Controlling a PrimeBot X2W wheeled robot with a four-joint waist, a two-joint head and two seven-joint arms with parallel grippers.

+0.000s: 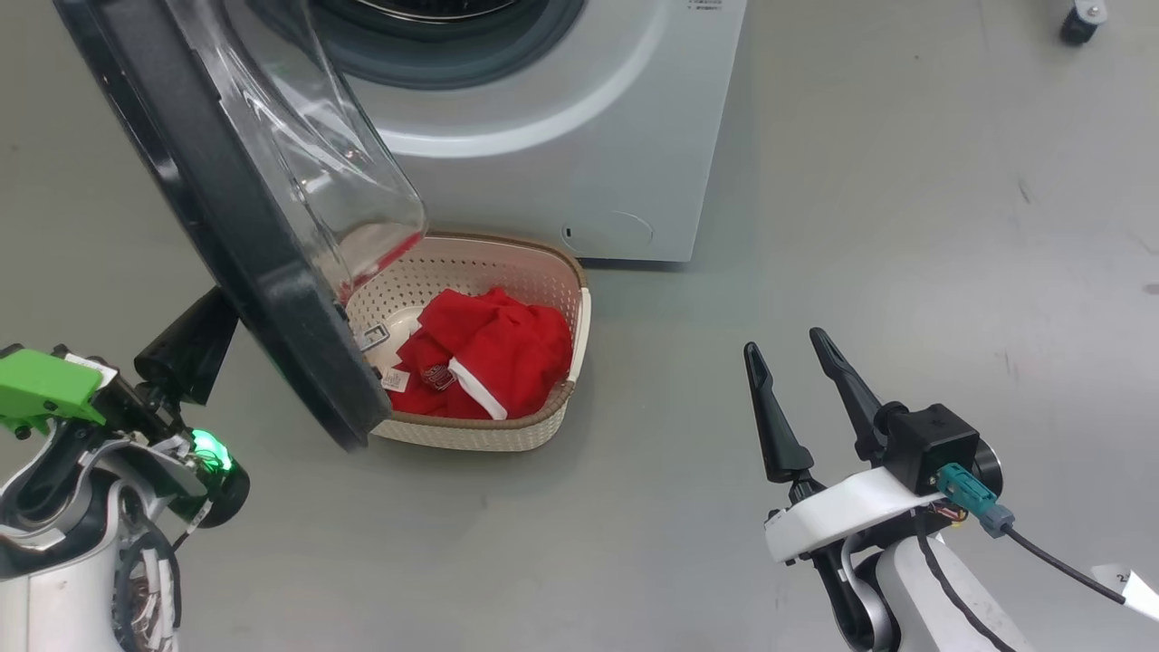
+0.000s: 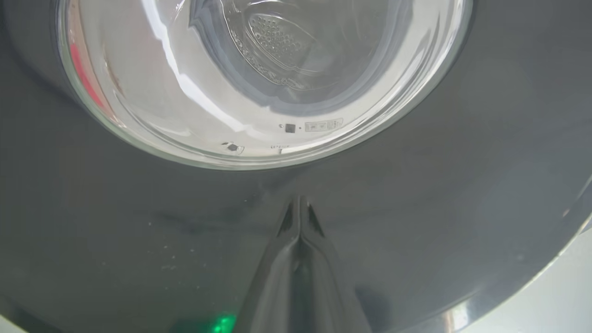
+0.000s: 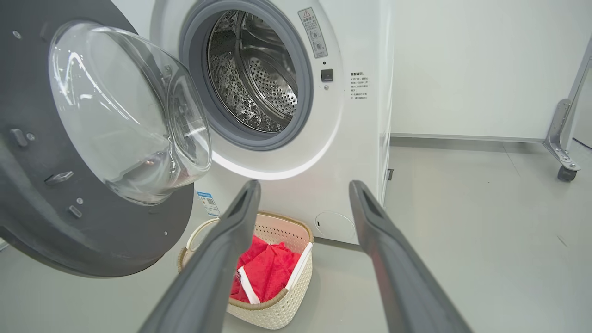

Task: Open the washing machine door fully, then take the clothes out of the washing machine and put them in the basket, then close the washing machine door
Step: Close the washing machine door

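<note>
Head view: clothes (image 1: 493,353) in basket (image 1: 507,433); drum (image 3: 252,69) empty

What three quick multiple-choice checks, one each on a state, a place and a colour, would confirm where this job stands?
1. On the washing machine, the door is:
A. shut
B. swung open
C. missing

2. The clothes lie:
A. inside the washing machine
B. in the basket
C. over the door

3. The basket's rim is:
A. brown
B. blue
C. black

Answers:
1 B: the door stands out from the front, leaving the drum hole uncovered.
2 B: the red fabric sits inside the basket's walls.
3 A: a brown woven-look band tops the cream perforated walls.
</note>
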